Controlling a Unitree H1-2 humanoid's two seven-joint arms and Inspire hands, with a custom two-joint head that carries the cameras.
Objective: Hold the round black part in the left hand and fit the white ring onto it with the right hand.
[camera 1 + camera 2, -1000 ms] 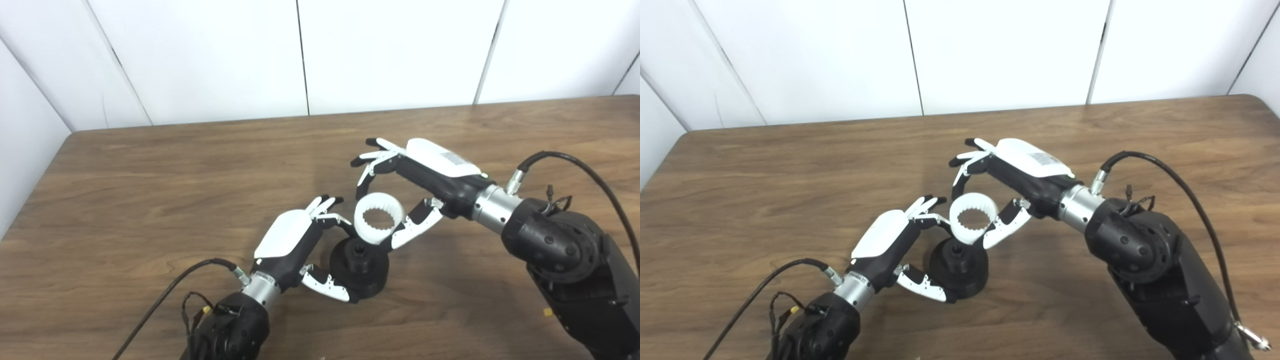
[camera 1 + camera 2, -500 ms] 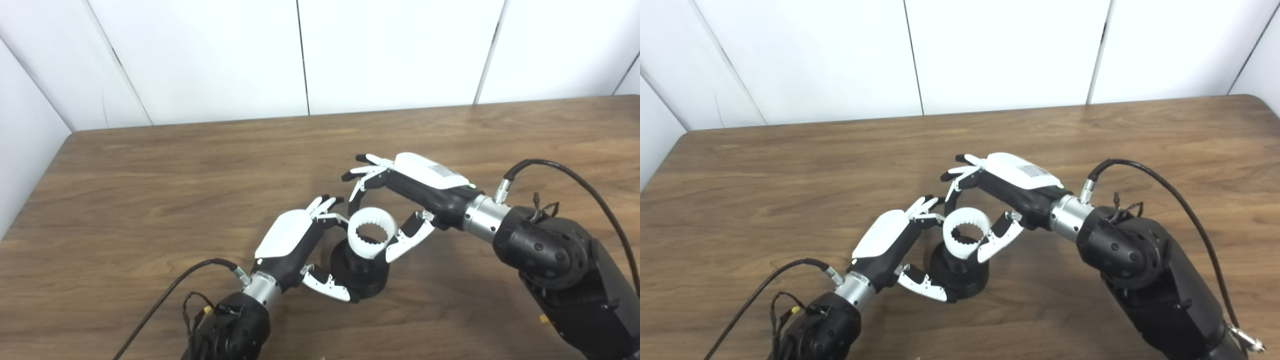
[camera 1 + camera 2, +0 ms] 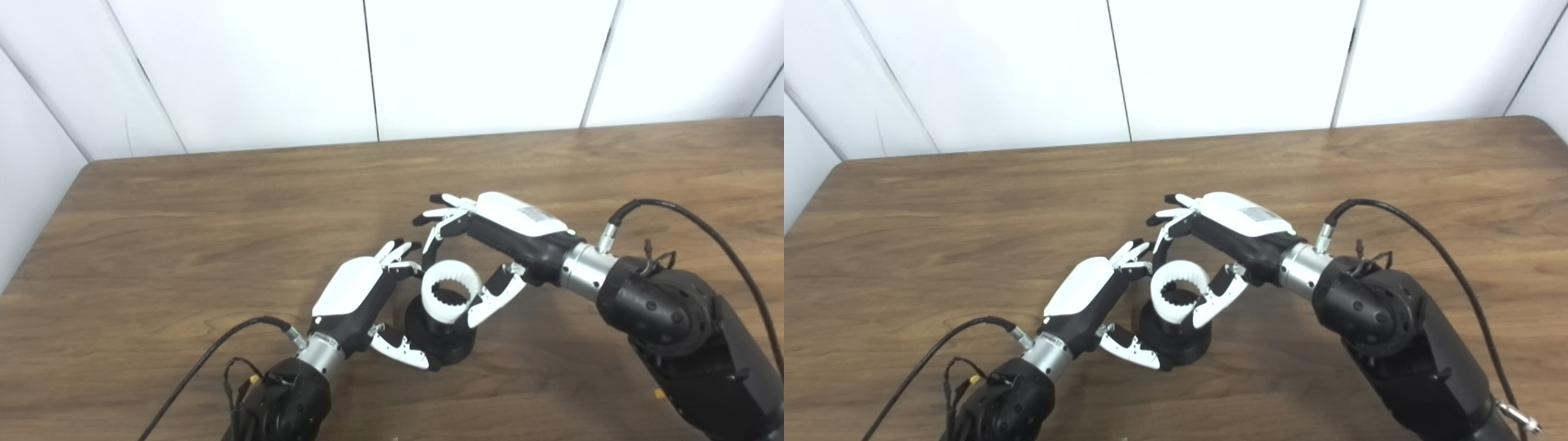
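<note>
The round black part (image 3: pixel 442 342) stands on the wooden table (image 3: pixel 184 233) near the front middle. My left hand (image 3: pixel 361 294) is shut on it, thumb in front and fingers behind. My right hand (image 3: pixel 484 245) is shut on the white ring (image 3: pixel 452 290), which has teeth on its inner wall. The ring is held tilted right over the top of the black part and hides its centre. I cannot tell whether the ring touches the part. The same shows in the right eye view: ring (image 3: pixel 1179 288), black part (image 3: pixel 1176 343).
Black cables run from both wrists, one at the left (image 3: pixel 208 355) and one at the right (image 3: pixel 692 214). White wall panels (image 3: pixel 367 67) stand behind the table's far edge. The table's left edge lies close to the wall.
My right hand has moved down and to the left with the white ring, from beside and above the black part to right over its top. The left hand has held still.
</note>
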